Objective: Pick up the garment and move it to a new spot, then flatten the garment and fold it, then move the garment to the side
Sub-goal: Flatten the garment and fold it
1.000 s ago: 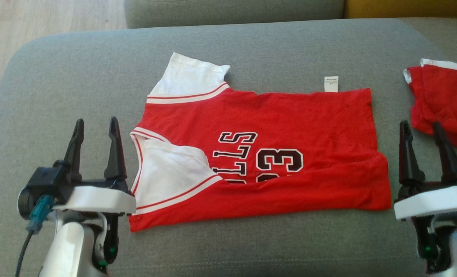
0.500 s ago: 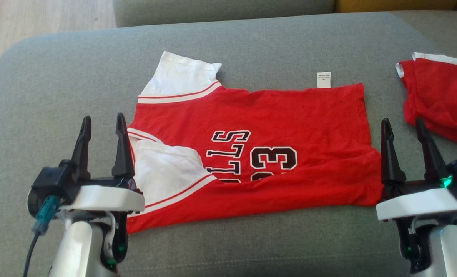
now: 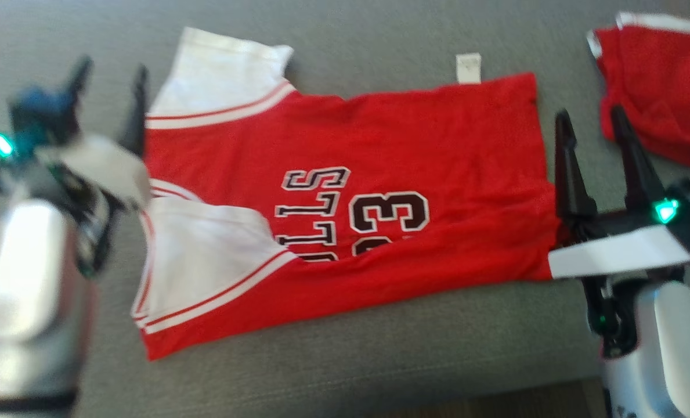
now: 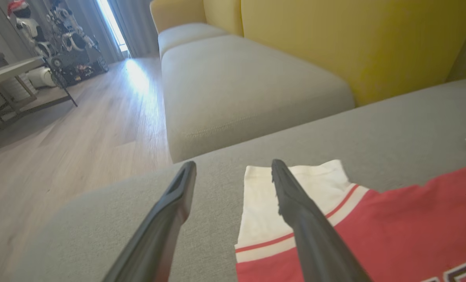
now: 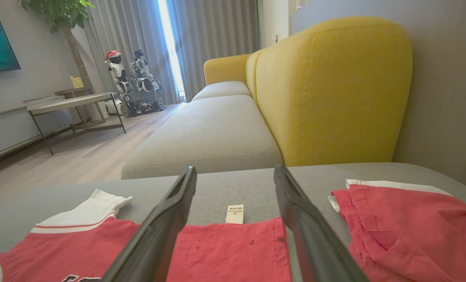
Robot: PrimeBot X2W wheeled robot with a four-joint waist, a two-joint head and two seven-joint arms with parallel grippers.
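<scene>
Lying on the grey sofa cushion (image 3: 379,360), the red jersey (image 3: 345,191) sits between the left gripper (image 3: 112,67) and right gripper (image 3: 589,113), fingers (image 3: 571,174) released, empty.

You have bare grey cushion (image 3: 379,348) beyond the jersey (image 3: 379,145) and along its near edge — on the right, a second red garment (image 3: 658,75) lies close, crowding that side.

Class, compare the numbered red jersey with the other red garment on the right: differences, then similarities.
The jersey lies spread out; the other garment lies rumpled. The jersey bears black lettering and 23; the other garment shows no print. The jersey has white sleeves; the other garment only a narrow white edge. Both are red, on the grey cushion.
</scene>
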